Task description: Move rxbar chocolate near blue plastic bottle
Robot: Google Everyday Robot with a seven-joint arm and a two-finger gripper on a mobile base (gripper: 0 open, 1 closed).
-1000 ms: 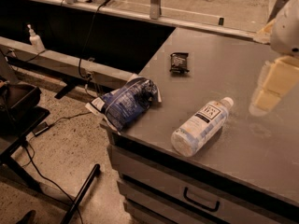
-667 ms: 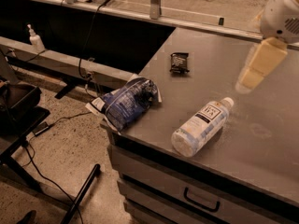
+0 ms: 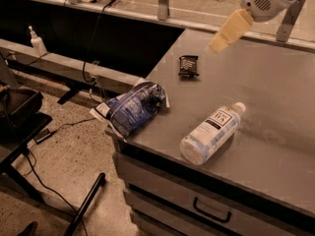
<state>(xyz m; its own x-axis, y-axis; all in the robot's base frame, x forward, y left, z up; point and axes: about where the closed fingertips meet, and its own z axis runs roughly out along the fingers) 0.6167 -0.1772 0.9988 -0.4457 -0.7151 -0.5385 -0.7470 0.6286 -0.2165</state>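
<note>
1. Camera view, the key relation: the small flat rxbar chocolate in its black wrapper (image 3: 188, 66) lies flat on the grey metal table (image 3: 280, 87), well beyond the clear pale-blue plastic bottle (image 3: 212, 132) and slightly left of its white cap. It touches nothing. The cream-coloured gripper (image 3: 226, 31) hangs in the air farther beyond the bottle than the bar does. The bar sits down and to the left of the gripper's tip, fairly near it. The bar's long axis seems to run roughly away from the camera. The bottle lies on its side, base toward the near table edge.
2. Gripper state: it carries nothing, and whether it is wide or narrow I cannot tell.
3. Left of the bottle, a crumpled blue-and-white chip bag (image 3: 135, 107) overhangs the table corner.
4. Change: a second ago the gripper was in the air, just right of the bottle's cap. It has since swung toward the bar. Bar, bottle and bag have not moved.
</note>
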